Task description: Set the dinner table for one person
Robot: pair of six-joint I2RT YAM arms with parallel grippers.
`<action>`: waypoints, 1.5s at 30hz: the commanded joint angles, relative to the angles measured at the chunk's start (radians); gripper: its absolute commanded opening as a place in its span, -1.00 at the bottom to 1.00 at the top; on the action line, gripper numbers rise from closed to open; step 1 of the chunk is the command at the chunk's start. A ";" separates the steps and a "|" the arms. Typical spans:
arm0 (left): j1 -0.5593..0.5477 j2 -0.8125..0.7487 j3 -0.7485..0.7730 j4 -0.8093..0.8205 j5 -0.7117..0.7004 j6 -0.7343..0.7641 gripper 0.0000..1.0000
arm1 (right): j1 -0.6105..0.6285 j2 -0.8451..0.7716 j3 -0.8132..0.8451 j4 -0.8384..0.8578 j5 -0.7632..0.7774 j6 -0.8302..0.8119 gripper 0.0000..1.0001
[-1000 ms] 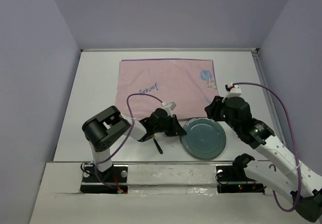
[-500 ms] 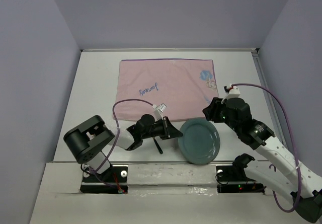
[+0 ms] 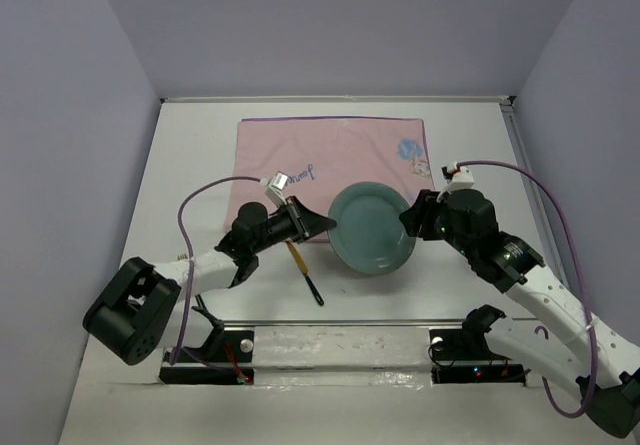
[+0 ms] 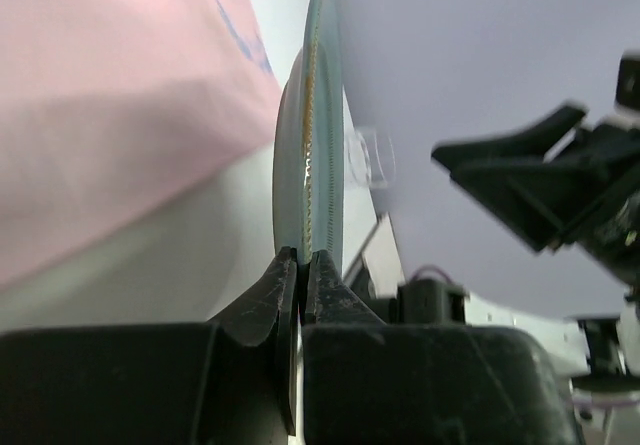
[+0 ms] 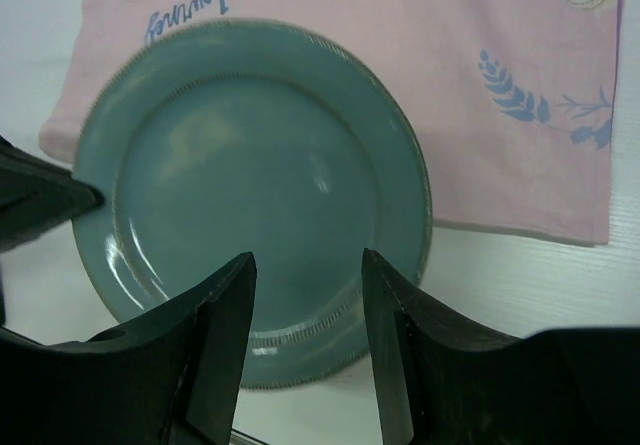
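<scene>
While the left gripper (image 3: 326, 224) pinches the rim of the one teal plate (image 3: 372, 229), jaws narrow, the right gripper (image 3: 408, 221) stands wide over the plate's opposite rim, gripping nothing. One pink cloth (image 3: 300, 155) lies beyond both grippers on the dinner table (image 3: 190, 165). One dark utensil (image 3: 303, 273) lies just near-side of the left gripper.

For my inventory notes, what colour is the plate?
Muted teal; the plate shows best in the right wrist view.

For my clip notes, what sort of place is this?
Probably a robot test booth, not a home: plain walls box in a white table, left arm and right arm bolted at its edge, one plate and cloth.
</scene>
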 commanded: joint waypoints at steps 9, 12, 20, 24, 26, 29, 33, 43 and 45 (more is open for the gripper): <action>0.255 0.159 0.286 0.260 0.014 -0.036 -1.00 | -0.001 0.041 0.061 0.072 -0.015 -0.035 0.06; 0.301 0.241 0.323 0.297 0.008 -0.057 -1.00 | -0.001 0.041 0.047 0.078 -0.015 -0.035 0.06; 0.362 0.459 0.398 0.392 0.022 -0.091 -1.00 | -0.001 0.048 0.032 0.083 -0.010 -0.043 0.06; 0.364 0.518 0.418 0.386 0.022 -0.075 -1.00 | -0.001 0.070 0.020 0.098 -0.030 -0.040 0.06; 0.371 0.544 0.418 0.385 0.016 -0.071 -1.00 | -0.001 0.084 0.015 0.106 -0.039 -0.038 0.06; 0.378 0.567 0.404 0.377 0.006 -0.065 -1.00 | -0.001 0.087 0.004 0.117 -0.042 -0.038 0.05; 0.390 0.597 0.381 0.371 0.011 -0.054 -1.00 | -0.001 0.088 0.004 0.118 -0.044 -0.037 0.05; 0.398 0.607 0.307 0.287 -0.035 -0.008 0.46 | -0.001 0.073 -0.007 0.115 -0.012 -0.021 0.06; 0.398 0.578 0.295 0.254 -0.056 0.015 0.81 | -0.001 0.074 -0.003 0.114 -0.005 -0.021 0.06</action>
